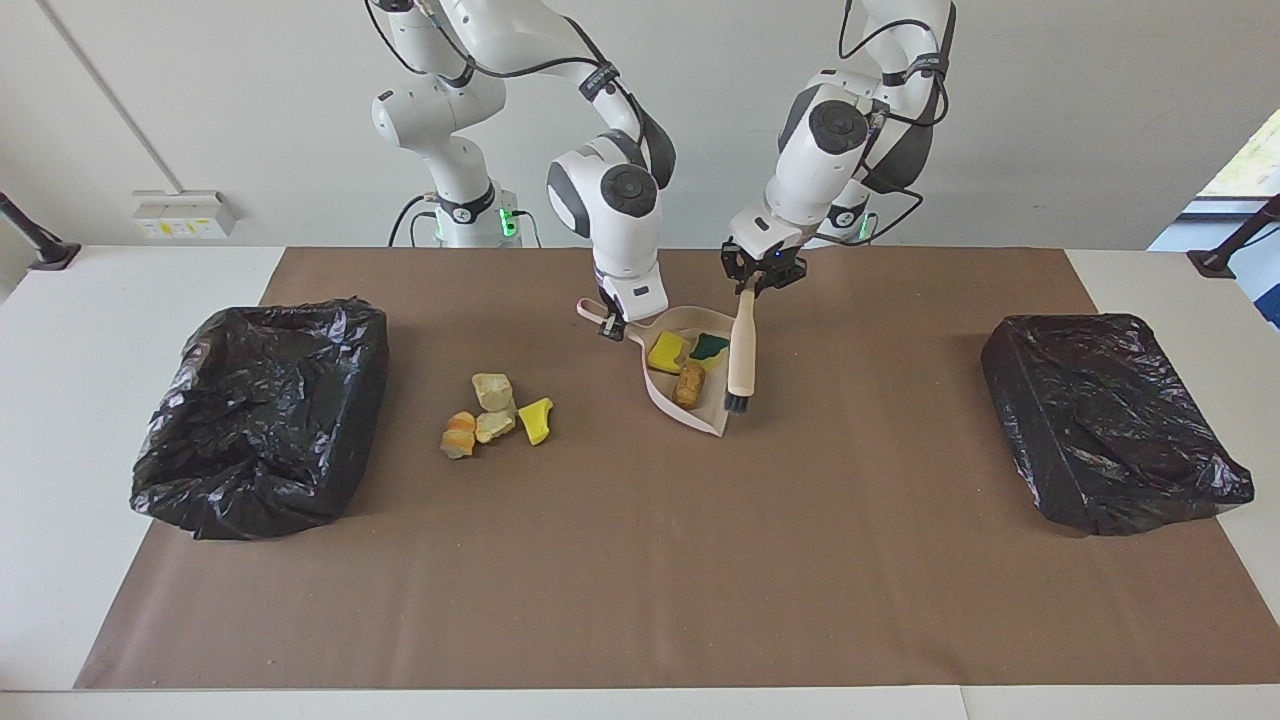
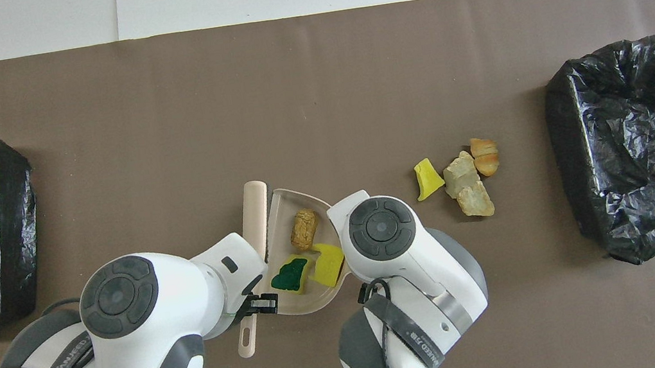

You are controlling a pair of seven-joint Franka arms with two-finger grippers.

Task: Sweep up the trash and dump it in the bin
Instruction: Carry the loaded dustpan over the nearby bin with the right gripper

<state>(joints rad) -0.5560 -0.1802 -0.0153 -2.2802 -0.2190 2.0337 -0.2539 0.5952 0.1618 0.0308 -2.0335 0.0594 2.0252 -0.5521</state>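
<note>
I had three scraps of the trash inside the pale pink dustpan (image 1: 700, 405): a yellow sponge piece (image 1: 666, 351), a green-topped sponge (image 1: 709, 347) just beside it toward the left arm's end, and an orange-brown chunk (image 1: 689, 383) farther from the robots than both, nearer the pan's open lip. The pan lay on the brown mat (image 1: 640, 560) near the robots' edge, about midway between the two ends of the table. My right gripper (image 1: 612, 325) was clamped on the dustpan's handle, at the end of the pan nearest the robots. My left gripper (image 1: 752, 284) was closed on the handle of the brush (image 1: 741, 358), which hung tilted with its dark bristles down at the pan's edge on the left arm's side, close by the orange-brown chunk; I could not tell whether the bristles touched the pan. The rest of the trash sat loose on the mat, well apart from the pan toward the right arm's end: a yellow sponge scrap (image 1: 536, 420), two tan chunks (image 1: 492, 392) touching one another, and an orange-brown crust (image 1: 459, 433) against them. One black-lined bin (image 1: 262, 420) stood open near that pile at the right arm's end, and another bin (image 1: 1110, 420) stood at the left arm's end.
</note>
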